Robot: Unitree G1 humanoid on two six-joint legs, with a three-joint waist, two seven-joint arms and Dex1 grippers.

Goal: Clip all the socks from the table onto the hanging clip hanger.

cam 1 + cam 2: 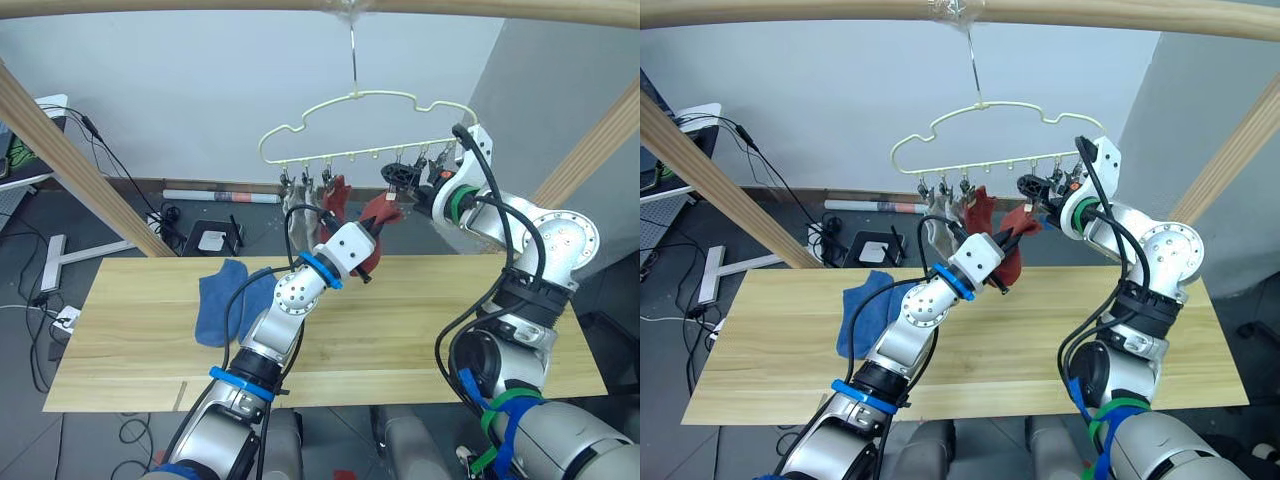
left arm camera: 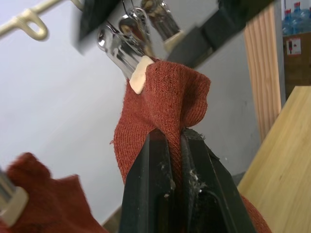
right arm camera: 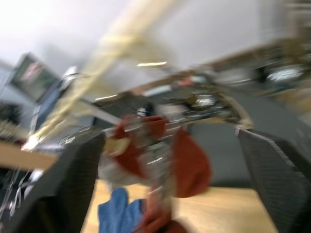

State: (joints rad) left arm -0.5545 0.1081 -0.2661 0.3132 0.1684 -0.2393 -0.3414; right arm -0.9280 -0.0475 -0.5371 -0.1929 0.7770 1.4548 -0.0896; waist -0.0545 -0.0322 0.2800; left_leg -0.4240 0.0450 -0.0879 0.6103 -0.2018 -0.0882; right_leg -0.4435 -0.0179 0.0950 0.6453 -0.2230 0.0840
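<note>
Blue socks lie in a heap on the table's left half, not yet hung. Above, the hanger hangs by its hook from the top pole. Grey sock is clipped near its left end, w/ a red sock just beside it.

L gripper is pressed together, pinching a 2nd red sock by a fold near the cuff, held up to a metal clip. The cuff edge touches the clip's pale pad; can't tell if the clip has bitten yet.

R gripper is up at the hanger's right part by the clips, fingers spread wide.

Doing it well, as I judge it: R should squeeze the clip open & steady the hanger so it doesn't swing; L feeds the cuff well between the pads, not just the edge. Let the clip shut first, then L lets go. A thin bite on the knit could slip.

Writing: a small label on a box far off in the L wrist view, too small to read. No brands legible.
</note>
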